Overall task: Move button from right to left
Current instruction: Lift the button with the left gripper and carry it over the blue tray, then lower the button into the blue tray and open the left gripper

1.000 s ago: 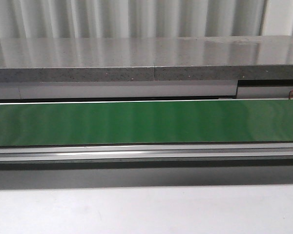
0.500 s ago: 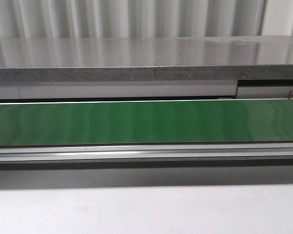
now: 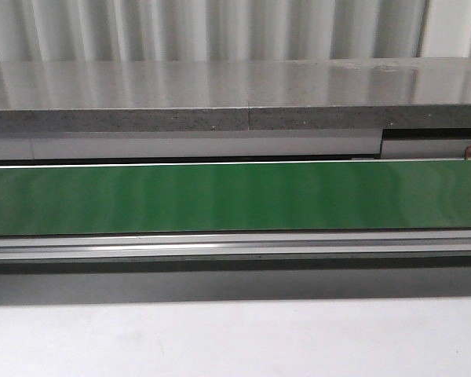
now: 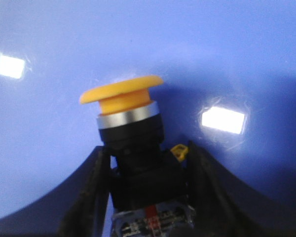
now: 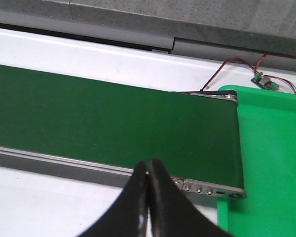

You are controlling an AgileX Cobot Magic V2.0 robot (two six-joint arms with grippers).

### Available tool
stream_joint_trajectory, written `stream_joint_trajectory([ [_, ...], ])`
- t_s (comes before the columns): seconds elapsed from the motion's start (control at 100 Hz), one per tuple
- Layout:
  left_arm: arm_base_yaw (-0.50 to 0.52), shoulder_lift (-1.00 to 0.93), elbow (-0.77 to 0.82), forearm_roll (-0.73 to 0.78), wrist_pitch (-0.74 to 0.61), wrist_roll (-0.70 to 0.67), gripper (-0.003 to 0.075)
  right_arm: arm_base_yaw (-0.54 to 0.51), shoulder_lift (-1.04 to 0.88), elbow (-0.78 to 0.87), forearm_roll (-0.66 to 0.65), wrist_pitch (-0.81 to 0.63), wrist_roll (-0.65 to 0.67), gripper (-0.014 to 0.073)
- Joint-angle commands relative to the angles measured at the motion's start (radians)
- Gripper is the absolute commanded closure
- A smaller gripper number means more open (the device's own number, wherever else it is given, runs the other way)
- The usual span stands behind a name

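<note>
In the left wrist view the button, with a yellow-orange mushroom cap, a silver ring and a black collar, sits between the two black fingers of my left gripper, which is shut on its black body. Its red-and-clear contact block shows low between the fingers. A blue surface fills the view behind the button. My right gripper is shut with nothing in it, its tips over the near rail of the green conveyor belt. Neither gripper nor the button shows in the front view.
The green conveyor belt runs across the front view, with a grey rail before it and a grey shelf behind. A bright green tray adjoins the belt's end. A small circuit board with red wires lies on the white table.
</note>
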Motion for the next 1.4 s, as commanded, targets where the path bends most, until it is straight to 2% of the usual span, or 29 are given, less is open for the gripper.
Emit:
stream_joint_trajectory([
  [0.0,0.002,-0.046,-0.027,-0.01,-0.026,-0.002,0.0694,0.0,0.001,-0.024,0.008,-0.073,-0.009,0.0661],
  [0.09,0.002,-0.046,-0.027,-0.014,-0.026,-0.002,0.0588,0.0,0.001,-0.024,0.008,-0.073,-0.009,0.0661],
  [0.28,0.002,-0.046,-0.027,-0.014,-0.022,-0.002,0.0219,0.0,0.001,-0.024,0.008,-0.073,-0.009,0.0661],
  [0.37,0.002,-0.046,-0.027,-0.012,-0.02,-0.002,0.0141,0.0,0.001,-0.024,0.008,-0.073,-0.009,0.0661],
  [0.65,0.002,-0.119,-0.027,-0.005,-0.028,-0.002,0.0139,0.0,0.001,-0.024,0.008,-0.073,-0.009,0.0661],
  [0.95,-0.004,-0.392,-0.027,-0.07,-0.034,-0.002,0.0145,0.0,0.001,-0.024,0.008,-0.073,-0.009,0.0661],
  [1.15,-0.115,-0.598,0.001,-0.092,-0.07,-0.002,0.0145,0.0,0.001,-0.024,0.008,-0.073,-0.009,0.0661],
  [1.39,-0.295,-0.833,0.127,-0.125,-0.126,-0.002,0.0158,0.0,0.001,-0.024,0.008,-0.073,-0.009,0.0661],
])
